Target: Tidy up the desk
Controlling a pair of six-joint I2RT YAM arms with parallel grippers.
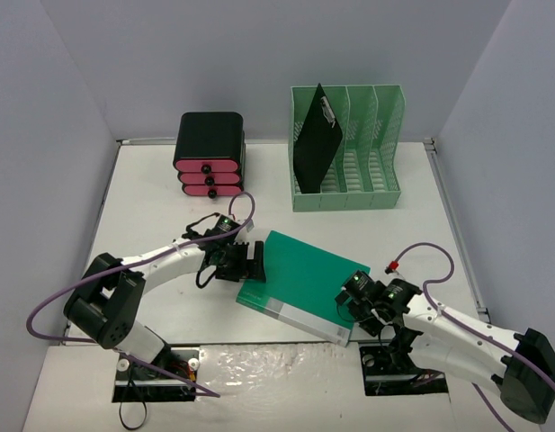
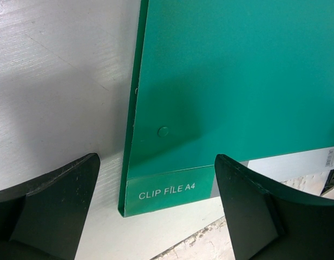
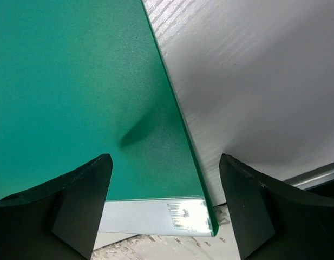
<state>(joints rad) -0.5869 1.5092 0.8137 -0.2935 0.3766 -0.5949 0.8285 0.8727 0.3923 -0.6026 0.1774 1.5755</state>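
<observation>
Lying flat on the desk, the green clip file sat near the front centre, skewed to the desk edges. Its spine, printed "CLIP FILE A4" beside a white label strip, faced the near side.

The left gripper was positioned at the file's left corner with its jaws spread wide. In the left wrist view, 1 finger stood over bare desk and the other over the label strip, so the spine edge lay between them. Nothing was pinched.

The right gripper was positioned at the file's near right corner, jaws likewise spread. In the right wrist view, the file's long edge and a barcode sticker lay between the 2 fingers. Contact with the cover could not be confirmed.

At the far edge, a mint file rack held a black clipboard, tilted in its leftmost compartment. A black drawer unit with 3 pink drawers stood to its left, well apart.
</observation>
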